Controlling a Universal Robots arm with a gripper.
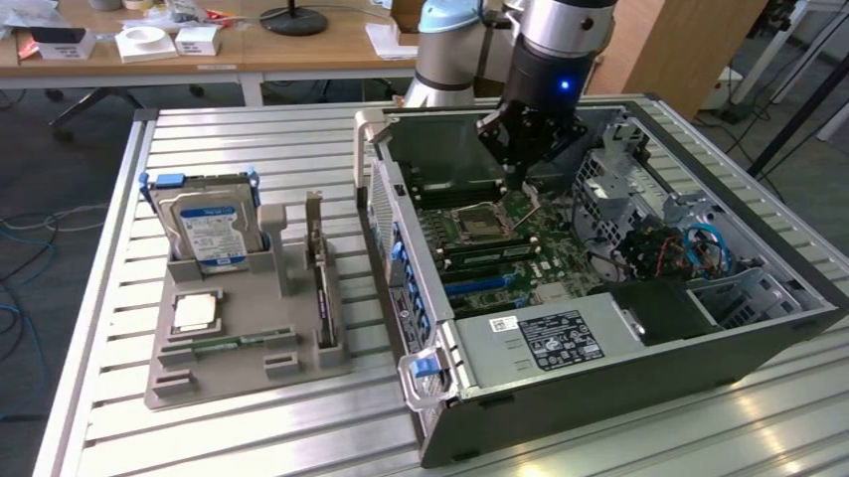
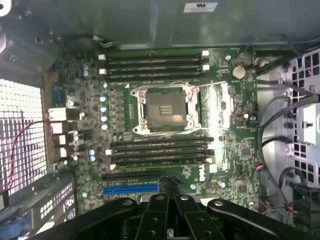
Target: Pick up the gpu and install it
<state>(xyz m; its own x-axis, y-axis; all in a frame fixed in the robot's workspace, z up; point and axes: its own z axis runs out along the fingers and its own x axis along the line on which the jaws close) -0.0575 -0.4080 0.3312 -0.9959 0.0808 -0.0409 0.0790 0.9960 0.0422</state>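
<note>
GPU (image 1: 318, 273), judged to be the thin card standing on edge in the grey holder (image 1: 246, 363), well apart from the open computer case (image 1: 743, 338). Gripper (image 2: 167, 181) hangs low over the motherboard (image 2: 225, 165), near the blue slot (image 2: 131, 189), fingertips together and apparently holding nothing. Risks: descending here could strike the empty CPU socket (image 2: 165, 110) or its lever; closed fingers cannot straddle the card's edge.

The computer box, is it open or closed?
Open. The computer case lies on its side with the side panel off, so the green motherboard and its bare CPU socket show, with the gripper above them.
</note>
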